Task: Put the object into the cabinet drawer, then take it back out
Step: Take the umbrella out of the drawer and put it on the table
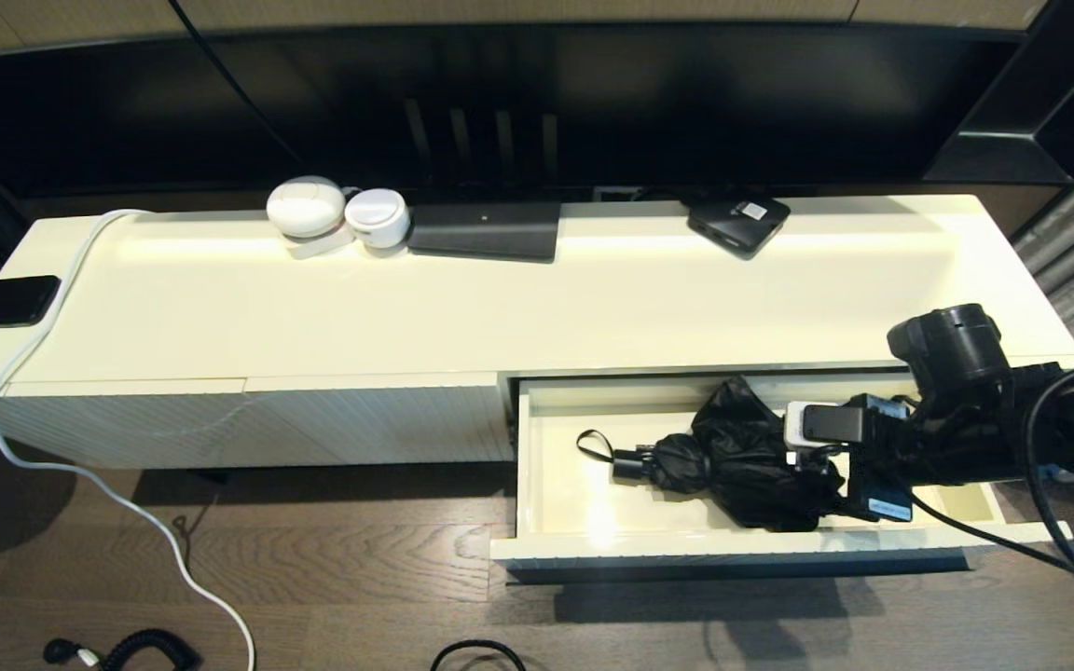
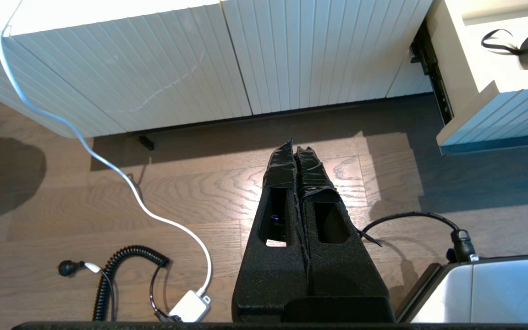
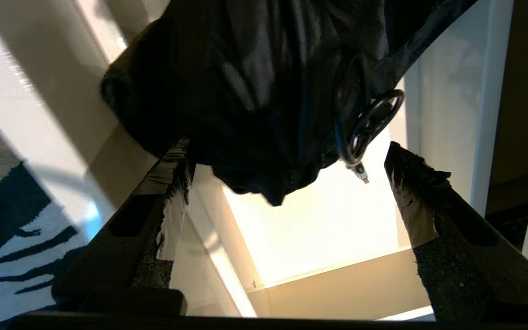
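Left gripper [image 2: 297, 151] hangs pressed shut over the floor, idle. Rightward, the cabinet drawer [image 1: 556, 466] stands pulled out, a folded black umbrella [image 1: 733, 457] lying inside, handle leftward. My right gripper [image 3: 287, 183] spreads wide around its loose canopy, gripping nothing. I judge it light, soft, slippery; I'd grasp the bunched middle over the shaft.

behind the black soundbar [image 1: 486, 230] stands a dark tv [image 1: 518, 102] (two white round gadgets [image 1: 337, 214] just beside the soundbar).
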`<state>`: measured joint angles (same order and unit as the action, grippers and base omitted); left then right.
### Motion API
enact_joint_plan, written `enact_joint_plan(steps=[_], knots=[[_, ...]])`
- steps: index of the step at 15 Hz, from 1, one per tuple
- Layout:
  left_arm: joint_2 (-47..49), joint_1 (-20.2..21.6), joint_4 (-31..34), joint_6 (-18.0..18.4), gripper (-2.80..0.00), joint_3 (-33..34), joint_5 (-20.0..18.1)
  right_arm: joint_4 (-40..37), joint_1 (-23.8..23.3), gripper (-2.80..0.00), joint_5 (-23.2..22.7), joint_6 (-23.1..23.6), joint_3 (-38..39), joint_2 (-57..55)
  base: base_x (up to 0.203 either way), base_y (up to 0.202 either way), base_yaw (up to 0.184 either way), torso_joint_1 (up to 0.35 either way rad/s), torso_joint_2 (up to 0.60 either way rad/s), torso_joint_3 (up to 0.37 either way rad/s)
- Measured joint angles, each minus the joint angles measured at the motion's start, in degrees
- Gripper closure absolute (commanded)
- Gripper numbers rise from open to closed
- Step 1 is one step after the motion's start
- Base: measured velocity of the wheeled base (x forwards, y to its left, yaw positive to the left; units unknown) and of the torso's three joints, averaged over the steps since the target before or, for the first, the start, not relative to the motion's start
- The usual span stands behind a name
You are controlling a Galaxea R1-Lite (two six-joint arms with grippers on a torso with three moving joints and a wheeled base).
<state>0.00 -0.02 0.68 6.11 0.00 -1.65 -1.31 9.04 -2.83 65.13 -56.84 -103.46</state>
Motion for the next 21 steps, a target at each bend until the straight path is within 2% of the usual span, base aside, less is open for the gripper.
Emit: enact_joint_plan(steps=[4, 13, 21], knots=[[0.0, 0.0, 0.0, 0.0, 0.00, 0.0, 0.0, -0.3, -0.8, -2.80, -0.2, 0.0, -3.9, -2.8, 0.000, 0.000, 0.000, 0.000, 0.00, 0.000], [0.0, 0.0, 0.0, 0.0, 0.00, 0.0, 0.0, -0.2, -3.8, -2.80, -0.3, 1.3, -6.8, -5.1, 0.000, 0.000, 0.000, 0.000, 0.00, 0.000], [0.0, 0.0, 0.0, 0.0, 0.00, 0.0, 0.0, 2.0, -4.5, -2.80, -2.2, 1.2, -8.8, -7.9, 0.000, 0.000, 0.000, 0.000, 0.00, 0.000]])
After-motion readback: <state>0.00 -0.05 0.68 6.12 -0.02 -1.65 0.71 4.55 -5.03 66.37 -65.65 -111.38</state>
